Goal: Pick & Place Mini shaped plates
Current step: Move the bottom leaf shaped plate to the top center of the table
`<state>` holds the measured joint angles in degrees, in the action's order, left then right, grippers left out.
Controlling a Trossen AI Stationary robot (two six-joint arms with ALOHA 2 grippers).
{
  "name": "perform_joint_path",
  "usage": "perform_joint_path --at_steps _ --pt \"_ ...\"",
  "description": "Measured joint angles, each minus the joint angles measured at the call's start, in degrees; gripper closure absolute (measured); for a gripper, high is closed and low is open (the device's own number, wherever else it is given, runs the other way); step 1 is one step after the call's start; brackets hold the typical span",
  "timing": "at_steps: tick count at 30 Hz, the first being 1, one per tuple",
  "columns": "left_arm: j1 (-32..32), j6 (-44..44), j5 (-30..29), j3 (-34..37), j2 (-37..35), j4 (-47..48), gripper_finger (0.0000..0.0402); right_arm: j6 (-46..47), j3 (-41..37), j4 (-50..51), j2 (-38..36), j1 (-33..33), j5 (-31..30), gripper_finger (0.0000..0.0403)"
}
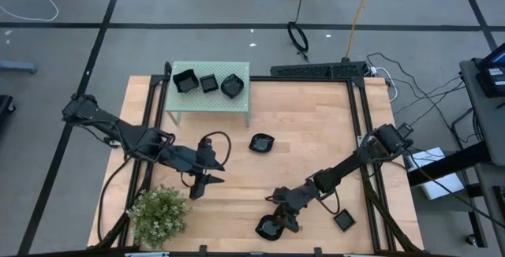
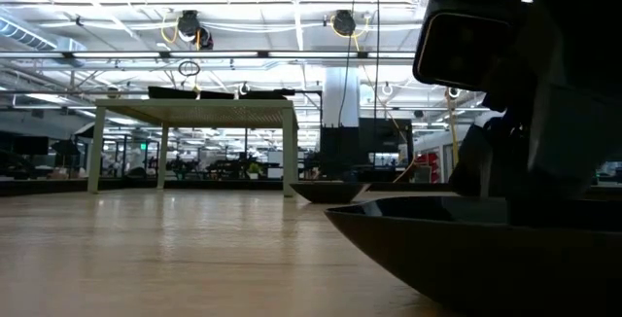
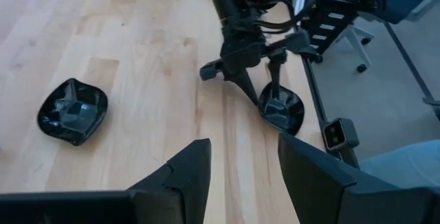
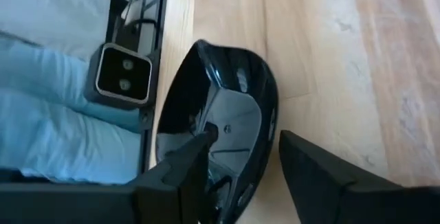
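Right end effector [image 4: 240,165] stood wide, one finger inside the black plate [image 4: 220,114], rim between; near edge cut off.

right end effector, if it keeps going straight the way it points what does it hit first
Most likely the glossy black plate right under the open right end effector: one finger sits inside the rim, the other outside, with the wooden table just beneath.
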<state>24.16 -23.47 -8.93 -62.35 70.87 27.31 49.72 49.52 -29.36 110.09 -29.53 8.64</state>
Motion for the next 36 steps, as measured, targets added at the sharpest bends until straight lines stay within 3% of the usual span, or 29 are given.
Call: perform_joint_path --at_steps 4,12,19,25,31,36 --pt "0.77 0.12 0.0 0.0 0.0 0.05 0.0229 -4.78 -0.02 0.41 0.15 -0.23 0.25 0.027" --pt "1.1 0.3 0.0 0.0 0.0 0.53 0.0229 -7.63 -0.13 0.68 0.21 -0.27 0.42 0.0395" --pt "1.1 2.65 -0.02 0.0 0.0 0.46 0.0229 -7.51 -0.44 1.68 -1.61 0.22 0.53 0.0401" --pt "1.05 2.77 -0.52 0.0 0.0 0.41 0.0229 -12.47 -0.33 6.34 -9.11 4.38 -2.37 0.0402" --pt "0.13 2.78 -4.75 0.0 -0.02 0.02 0.0229 -19.97 -0.31 21.05 -18.09 13.91 -13.16 0.0402" --pt "-1.38 2.75 -5.02 0.0 -0.02 -0.13 0.0229 -24.41 -0.35 30.6 -24.17 25.96 -14.83 0.0403"
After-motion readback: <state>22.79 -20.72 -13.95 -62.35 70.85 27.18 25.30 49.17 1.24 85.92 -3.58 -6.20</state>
